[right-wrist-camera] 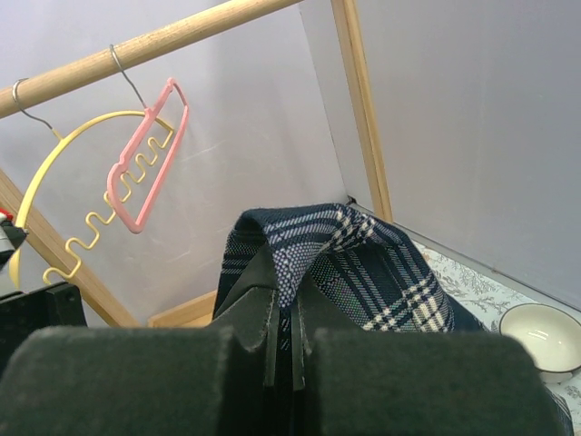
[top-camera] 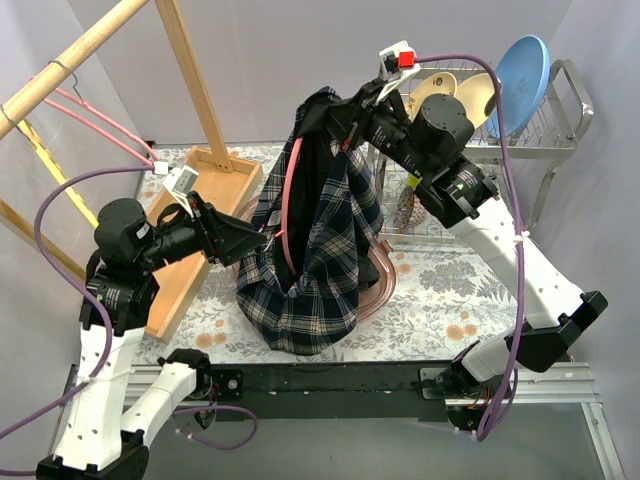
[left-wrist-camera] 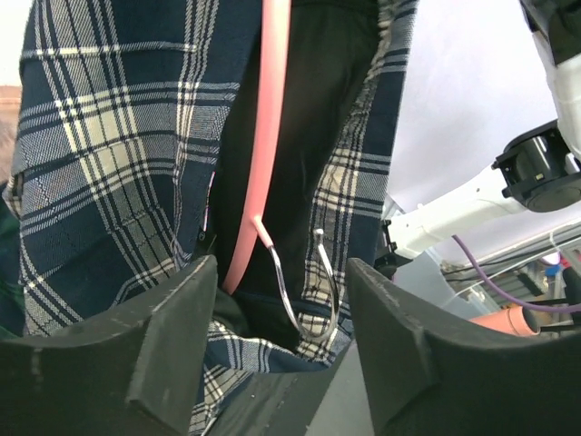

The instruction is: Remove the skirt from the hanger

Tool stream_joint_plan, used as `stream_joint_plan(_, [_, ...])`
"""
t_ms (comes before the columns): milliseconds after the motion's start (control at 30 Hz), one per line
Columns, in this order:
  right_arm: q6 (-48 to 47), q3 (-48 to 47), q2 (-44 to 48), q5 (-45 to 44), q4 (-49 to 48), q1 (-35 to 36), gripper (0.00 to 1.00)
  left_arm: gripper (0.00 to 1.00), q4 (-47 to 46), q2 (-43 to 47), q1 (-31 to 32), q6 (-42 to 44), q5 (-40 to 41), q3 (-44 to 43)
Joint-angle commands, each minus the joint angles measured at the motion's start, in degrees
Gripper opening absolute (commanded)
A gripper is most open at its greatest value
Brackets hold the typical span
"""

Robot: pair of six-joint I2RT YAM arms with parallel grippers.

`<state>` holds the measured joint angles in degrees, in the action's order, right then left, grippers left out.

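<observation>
A navy plaid skirt (top-camera: 330, 230) hangs in a bunch above the table, its lower end resting on a pink dish (top-camera: 385, 275). My right gripper (top-camera: 340, 108) is shut on a fold of the skirt's top edge (right-wrist-camera: 313, 241). A pink hanger (top-camera: 290, 200) runs down inside the skirt. In the left wrist view its pink arm (left-wrist-camera: 268, 136) ends in a metal hook (left-wrist-camera: 309, 291) pointing downward. My left gripper (left-wrist-camera: 281, 363) is open at the skirt's left side (top-camera: 262, 240). The hook lies between its fingers (left-wrist-camera: 136, 354), touching neither.
A wooden rack (top-camera: 190, 70) stands at the back left with a pink hanger (right-wrist-camera: 145, 163) and a yellow hanger (right-wrist-camera: 54, 209) on its rod. A wooden tray (top-camera: 210, 200) lies under it. A dish rack (top-camera: 540, 120) with plates is at the back right, a bowl (right-wrist-camera: 545, 336) beside it.
</observation>
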<state>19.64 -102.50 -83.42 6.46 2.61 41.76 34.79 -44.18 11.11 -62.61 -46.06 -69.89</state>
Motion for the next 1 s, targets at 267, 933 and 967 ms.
stream_joint_plan(267, [1.37,-1.12,-0.6,-2.24,-8.06,0.61,0.01,0.0,-0.7,-2.05,-0.04,-2.17,-1.05,0.11])
stream_joint_plan(933, [-0.13,-25.74,-16.6,-14.83,5.56,-6.51,0.01,0.0,8.65,2.0,1.02,5.75,6.55,-17.64])
stream_joint_plan(967, [0.22,-22.78,-15.3,-13.24,5.74,-6.51,0.01,0.0,7.68,1.82,1.1,4.96,9.21,-18.17])
